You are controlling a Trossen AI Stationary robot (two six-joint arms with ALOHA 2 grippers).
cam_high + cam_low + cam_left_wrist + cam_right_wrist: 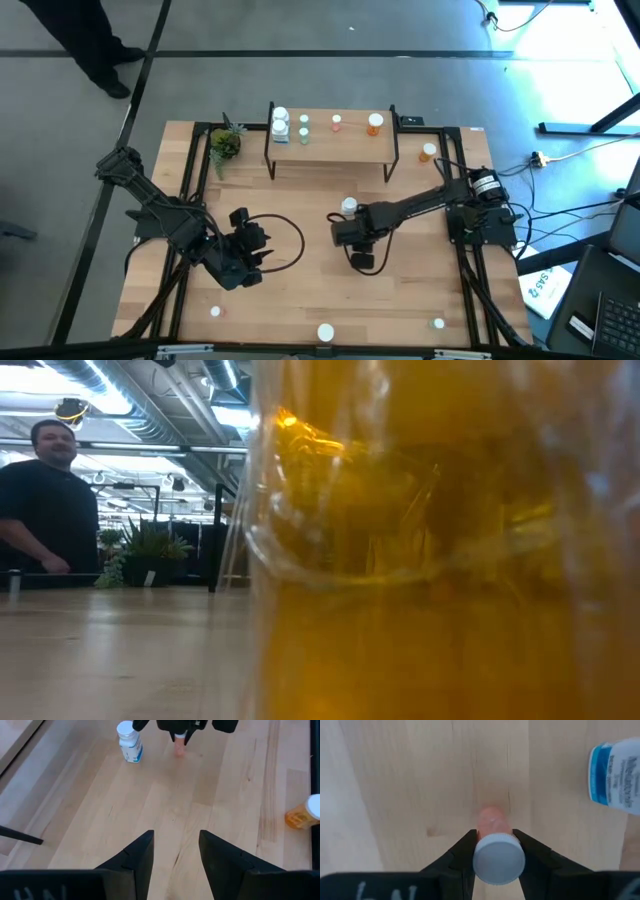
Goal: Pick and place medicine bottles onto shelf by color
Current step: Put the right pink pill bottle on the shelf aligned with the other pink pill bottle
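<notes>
My right gripper (352, 235) points down at the table's middle, shut on a small pink bottle (492, 820) with a white cap; the left wrist view shows that pink bottle (179, 749) under it. A white bottle with a blue label (348, 206) stands upright just beside it. The shelf (330, 150) at the far side carries white, green, pink and orange bottles in a row. My left gripper (175, 855) hovers open over bare wood left of centre, holding nothing. My right gripper pinches the pink bottle by its white cap (498, 859), one finger on each side. The fingers come from above, pointing down. The bottle is upright below them; whether its base still rests on the table I cannot tell.
An orange bottle (428, 152) stands on the table right of the shelf. A potted plant (224, 143) stands left of it. Three more bottles (325, 332) sit near the front edge. An orange bottle (440, 560) right at the lens fills most of the low view; a person stands beyond the table.
</notes>
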